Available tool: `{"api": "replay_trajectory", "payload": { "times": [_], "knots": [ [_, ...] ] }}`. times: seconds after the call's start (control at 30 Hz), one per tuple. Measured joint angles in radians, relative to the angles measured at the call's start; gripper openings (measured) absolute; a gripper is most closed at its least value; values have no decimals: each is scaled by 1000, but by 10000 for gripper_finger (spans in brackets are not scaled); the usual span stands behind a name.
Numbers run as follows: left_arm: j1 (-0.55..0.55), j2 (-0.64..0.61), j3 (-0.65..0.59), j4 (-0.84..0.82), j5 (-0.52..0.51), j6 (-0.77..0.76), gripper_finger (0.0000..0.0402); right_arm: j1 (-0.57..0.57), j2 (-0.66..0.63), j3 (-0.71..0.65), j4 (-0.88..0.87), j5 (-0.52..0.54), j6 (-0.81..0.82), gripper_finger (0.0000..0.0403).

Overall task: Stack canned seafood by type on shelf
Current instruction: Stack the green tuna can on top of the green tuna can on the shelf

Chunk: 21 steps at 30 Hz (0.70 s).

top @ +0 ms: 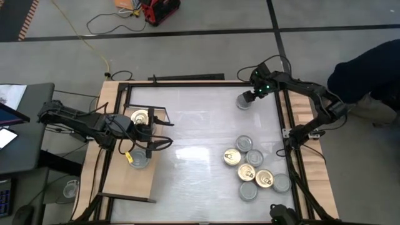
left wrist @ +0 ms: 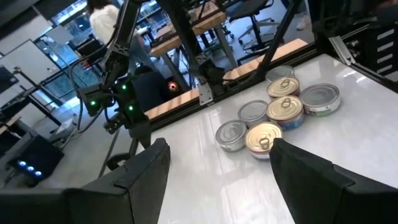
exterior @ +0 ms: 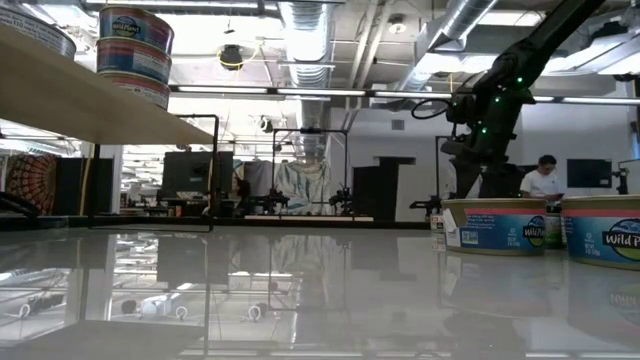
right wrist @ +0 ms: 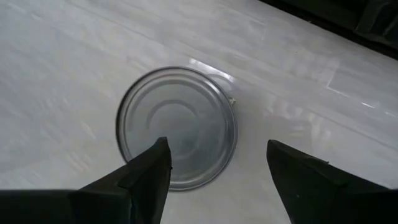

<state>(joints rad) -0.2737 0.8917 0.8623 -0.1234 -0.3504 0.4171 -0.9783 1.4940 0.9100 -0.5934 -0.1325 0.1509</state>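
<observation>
The shelf is a wooden board with a black frame, raised over the table's left side. A gold-topped tin and a silver-topped tin show on it from above; the low view shows tins stacked there. My left gripper stands open between those two, pointing level toward the table's right, with nothing between its fingers. At the far right, a single silver-topped tin rests on the white table. My right gripper is open over it, slanting down. My right gripper comes at the single tin from above. One finger shows in front of the tin's top near its rim, and the other stands beside the tin. I cannot tell whether the first finger touches it; the other does not.
Several gold and silver tins sit in a cluster on the table's near right, and two of them fill the low view's right. A person in dark clothes stands beyond the far right corner. Black frame rails edge the table.
</observation>
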Motion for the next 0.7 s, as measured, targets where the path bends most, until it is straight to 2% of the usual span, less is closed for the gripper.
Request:
{"api": "replay_trajectory", "payload": {
  "times": [0.17, 0.33, 0.53, 0.7],
  "knots": [
    [0, 0, 0, -4, 0, -2, 263, -7, 0, -4, 8, -2, 13, 274],
    [0, 0, 0, -30, -2, -20, 263, -33, 0, -89, 75, -10, 37, 250],
    [0, 0, 0, -45, -19, -18, 263, -36, -3, -144, 176, -15, 44, 202],
    [0, 0, 0, -45, -26, -20, 263, -36, -1, -145, 186, -21, 59, 144]
  ]
}}
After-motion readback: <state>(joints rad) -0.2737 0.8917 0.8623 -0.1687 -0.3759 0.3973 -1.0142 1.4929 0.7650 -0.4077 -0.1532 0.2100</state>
